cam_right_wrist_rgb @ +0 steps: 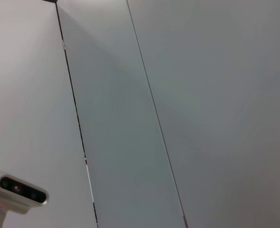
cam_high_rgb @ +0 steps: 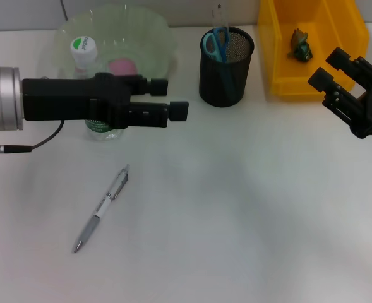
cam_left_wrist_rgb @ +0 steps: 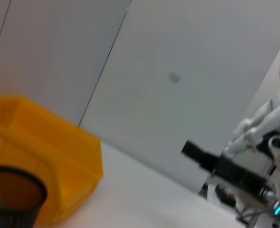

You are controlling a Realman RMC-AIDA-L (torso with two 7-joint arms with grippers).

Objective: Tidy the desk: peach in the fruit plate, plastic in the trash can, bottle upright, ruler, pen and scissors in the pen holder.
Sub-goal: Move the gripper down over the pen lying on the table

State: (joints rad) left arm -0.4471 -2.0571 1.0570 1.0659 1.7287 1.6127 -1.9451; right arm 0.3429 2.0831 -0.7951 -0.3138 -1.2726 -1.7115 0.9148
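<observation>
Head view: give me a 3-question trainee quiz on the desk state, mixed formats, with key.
1. True or false: the silver ballpoint pen is already inside the black mesh pen holder.
2. Where is the crumpled plastic scrap? A) on the white desk B) in the yellow plastic bin C) in the translucent green fruit plate
3. Fill in: the blue-handled scissors stand in the ____.

Key: 1 false, it lies on the desk; 2 B; 3 pen holder.

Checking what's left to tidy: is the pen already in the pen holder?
No, the pen lies flat on the desk, well apart from the pen holder.
</observation>
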